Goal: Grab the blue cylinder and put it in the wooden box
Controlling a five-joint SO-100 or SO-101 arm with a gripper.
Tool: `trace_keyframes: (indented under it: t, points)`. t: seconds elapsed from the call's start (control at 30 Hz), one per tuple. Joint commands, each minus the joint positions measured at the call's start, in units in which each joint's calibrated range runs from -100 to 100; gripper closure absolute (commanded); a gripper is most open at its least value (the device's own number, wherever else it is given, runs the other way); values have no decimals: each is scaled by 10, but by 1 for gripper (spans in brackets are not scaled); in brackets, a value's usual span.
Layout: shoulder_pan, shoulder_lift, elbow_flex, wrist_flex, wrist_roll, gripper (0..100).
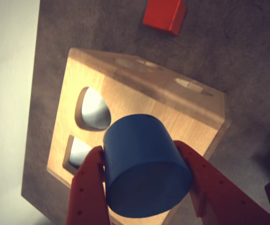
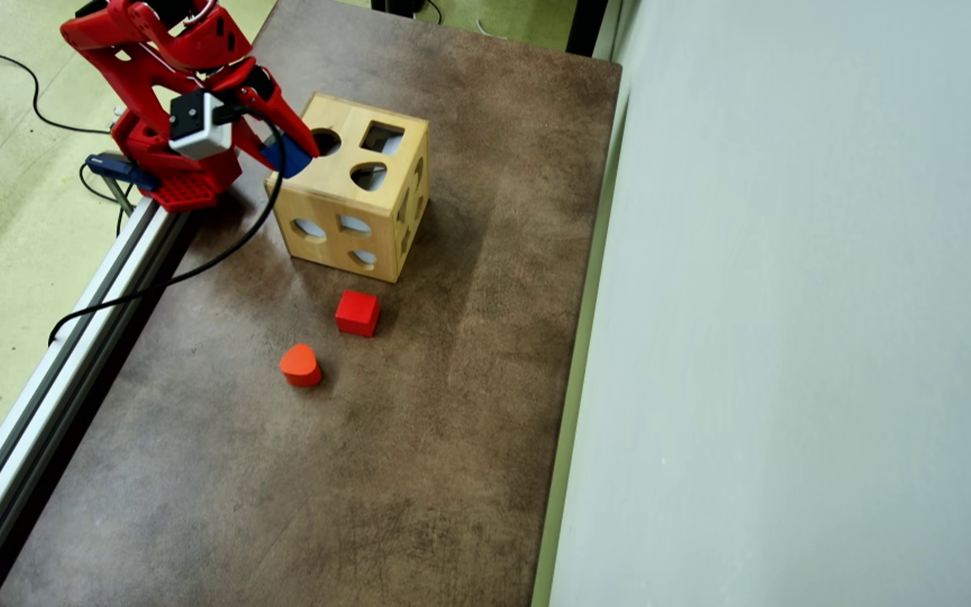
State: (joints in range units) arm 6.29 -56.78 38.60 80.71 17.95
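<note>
My red gripper [image 1: 142, 154] is shut on the blue cylinder [image 1: 144, 164], one finger on each side of its curved wall. It hangs just above the top face of the wooden box [image 1: 139, 96]. In the overhead view the gripper [image 2: 296, 152] holds the blue cylinder [image 2: 290, 158] over the left edge of the wooden box [image 2: 342, 181], beside its round hole [image 2: 325, 142]. The cylinder hides that round hole in the wrist view, where a rounded hole [image 1: 93, 108] and a square hole [image 1: 78, 152] show to its left.
A red cube [image 2: 357, 313] and an orange-red rounded block [image 2: 300, 365] lie on the brown mat [image 2: 418, 405] in front of the box. The arm's base [image 2: 174, 173] and a metal rail [image 2: 56, 362] run along the mat's left edge. A pale wall [image 2: 789, 337] bounds the right.
</note>
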Motion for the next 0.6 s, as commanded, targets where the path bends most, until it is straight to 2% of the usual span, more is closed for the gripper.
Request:
trace_keyframes:
  t: [0.0, 0.57]
  points:
    - [-18, -6, -9, 3, -3, 98]
    - [-127, 67, -2, 5, -60, 98]
